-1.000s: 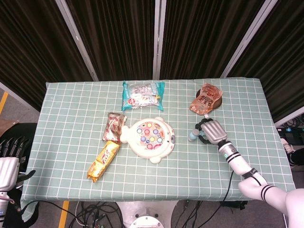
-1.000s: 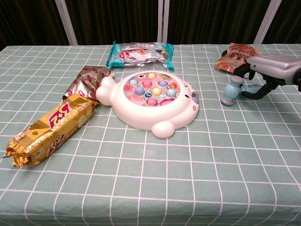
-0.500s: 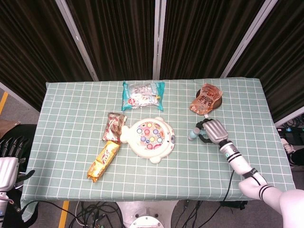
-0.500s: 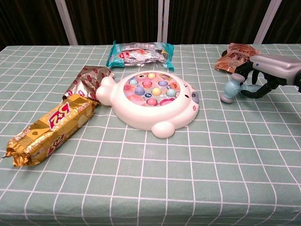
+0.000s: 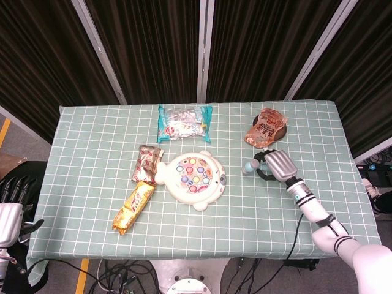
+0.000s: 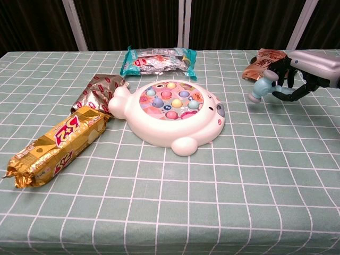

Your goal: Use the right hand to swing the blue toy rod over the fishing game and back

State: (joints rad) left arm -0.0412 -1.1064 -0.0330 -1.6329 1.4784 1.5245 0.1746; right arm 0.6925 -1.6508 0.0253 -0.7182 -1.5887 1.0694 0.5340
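The white animal-shaped fishing game [image 5: 193,178] [image 6: 172,114] lies in the middle of the checked table, its round top full of pastel knobs. My right hand [image 5: 278,165] [image 6: 308,74] hovers to the game's right and grips the short light-blue toy rod [image 5: 250,166] [image 6: 260,88], lifted off the cloth with its end pointing toward the game. The rod is still apart from the game, right of its edge. My left hand [image 5: 13,202] hangs off the table at the far left, holding nothing, fingers apart.
A brown snack pouch [image 5: 265,128] [image 6: 268,62] lies just behind my right hand. A teal packet [image 5: 183,122] [image 6: 159,61] sits behind the game. A silver-brown wrapper [image 5: 147,162] [image 6: 98,90] and a gold bar [image 5: 133,206] [image 6: 56,146] lie to its left.
My right hand has raised the blue rod off the table and shifted slightly back and up. The game and the packets have not moved.
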